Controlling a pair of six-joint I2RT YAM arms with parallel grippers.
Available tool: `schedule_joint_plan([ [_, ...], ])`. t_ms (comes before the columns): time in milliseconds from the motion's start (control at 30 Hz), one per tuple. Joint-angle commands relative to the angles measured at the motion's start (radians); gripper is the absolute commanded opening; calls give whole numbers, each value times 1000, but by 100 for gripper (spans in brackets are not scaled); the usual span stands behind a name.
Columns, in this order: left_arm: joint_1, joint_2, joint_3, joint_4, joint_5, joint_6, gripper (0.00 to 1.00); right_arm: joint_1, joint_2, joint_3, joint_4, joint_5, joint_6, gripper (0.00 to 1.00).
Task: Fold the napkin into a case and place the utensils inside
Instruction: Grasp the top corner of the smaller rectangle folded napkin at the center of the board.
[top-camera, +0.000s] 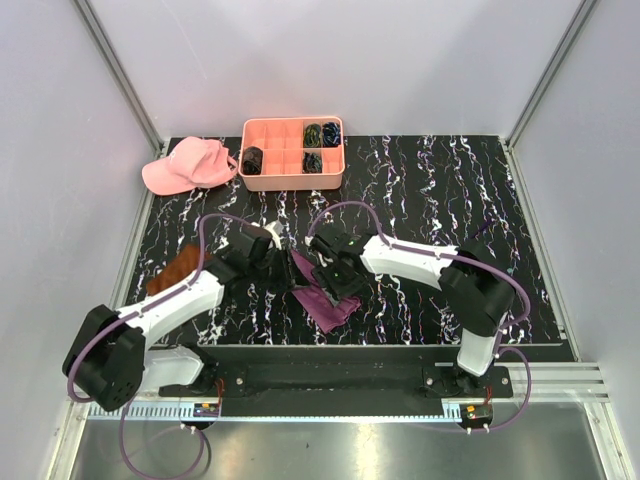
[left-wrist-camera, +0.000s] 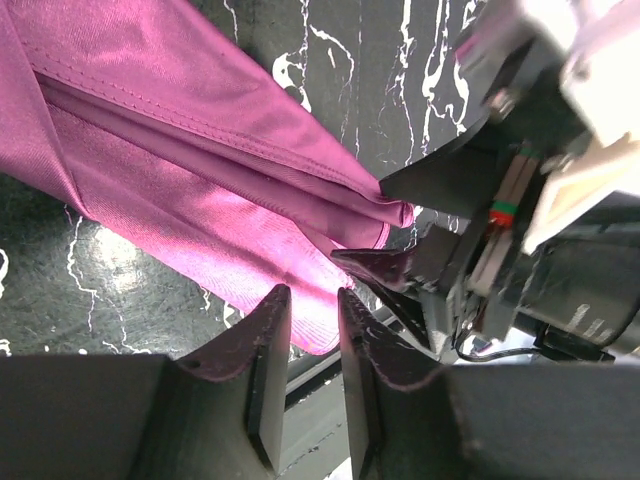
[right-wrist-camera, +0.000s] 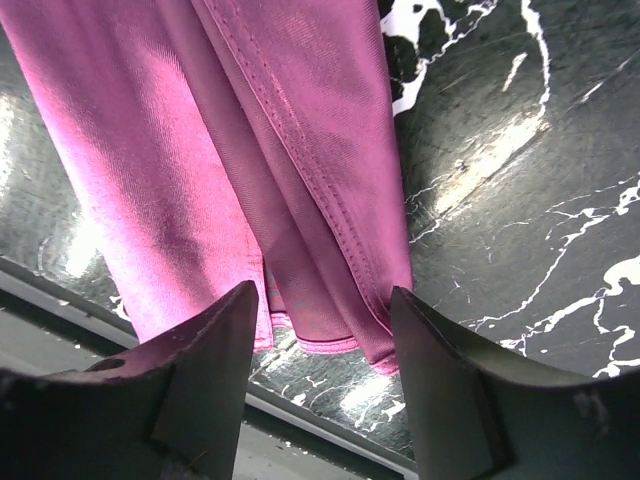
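Roughly midway: the napkin is folded into a strip, with nothing inside it yet.
The napkin (top-camera: 335, 305) lies at the lower centre of the overhead frame on the table (top-camera: 450, 200), doubled into layers with a stitched hem showing. My right gripper (right-wrist-camera: 325, 300) is released, jaws straddling the strip's end at the bottom of its view. My left gripper (left-wrist-camera: 310, 300) has jaws nearly together at the cloth's edge; I cannot tell whether it pinches. I judge the case unfinished, and I cannot pick out the utensils, so loading remains.
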Motion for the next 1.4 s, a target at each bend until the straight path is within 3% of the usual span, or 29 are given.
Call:
schedule_joint_plan([
  [0,-7,28,-3,49,39,-28,25,21,6,49,-24,75,-6,61],
  [300,-11,63,-29,99,70,-58,21,39,21,52,-37,132,7,49],
  [433,-17,69,-34,116,81,-64,20,47,22,55,-38,124,13,51],
  [600,-27,63,-54,121,81,-72,19,55,35,63,-46,114,8,61],
  [767,-30,55,-85,132,82,-77,18,58,45,65,-47,136,5,57],
  [900,-44,83,-92,162,98,-92,15,58,35,69,-47,150,8,40],
  [1367,-90,204,-83,213,92,-92,8,58,-4,105,-98,167,40,10],
])
